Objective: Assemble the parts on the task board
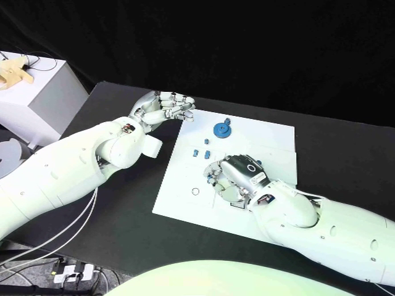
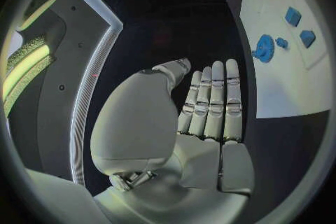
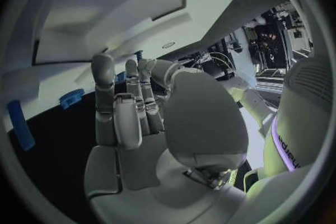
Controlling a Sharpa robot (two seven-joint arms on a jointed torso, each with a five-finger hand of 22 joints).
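The board (image 1: 251, 132) lies mid-tabletop. On it a blue gear (image 1: 221, 129) stands near the far edge, and small blue parts (image 1: 201, 152) sit in a loose cluster between the gear and the right hand (image 1: 236, 177). A thin ring (image 1: 192, 190) lies near the board's left edge.

The step in hand looks like a put-down at the board's centre. To do it well, the right hand should bring its small part to its spot, lower it straight, and open its fingers (image 3: 115, 106) gently so the neighbours are not scattered; these parts are tiny and will probably slide on the smooth plate if nudged sideways.

The right hand rests low over the board's middle, palm down, back of the hand toward the head camera. Its fingers are curled closed, and they seem to hold a small blue part.

The left hand (image 1: 166, 108) hovers at the board's far left corner, off the plate, fingers (image 2: 213, 101) side by side and empty, thumb apart, well clear of the gear.
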